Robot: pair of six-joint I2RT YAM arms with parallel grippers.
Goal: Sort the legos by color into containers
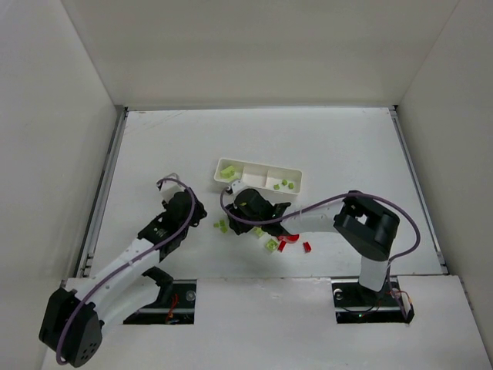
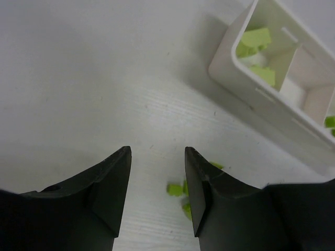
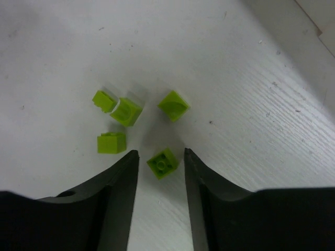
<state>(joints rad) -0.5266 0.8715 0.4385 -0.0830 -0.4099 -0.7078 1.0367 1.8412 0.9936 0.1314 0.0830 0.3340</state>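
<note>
From above, the white tray (image 1: 253, 176) lies near the middle of the bench (image 1: 347, 146), a little toward the far edge. Green legos (image 1: 228, 173) sit in its left end compartment and more green ones (image 1: 283, 183) in its right end compartment. Loose green bricks (image 1: 222, 225) and a few red bricks (image 1: 306, 247) lie on the bench between the tray and the near edge. The left arm (image 1: 131, 258) comes in from the near-left corner. The right arm (image 1: 316, 222) stretches leftward from the near-right side.

In the left wrist view, the left fingers (image 2: 112, 193) stand well apart with a few green bricks on the bench between them, gripping nothing. One end of the tray fills the upper right.

In the right wrist view, the right fingers (image 3: 118, 193) are parted. One green brick (image 3: 163, 162) lies on the bench between their tips, with no visible contact. Four more green bricks (image 3: 125, 111) lie just beyond.
</note>
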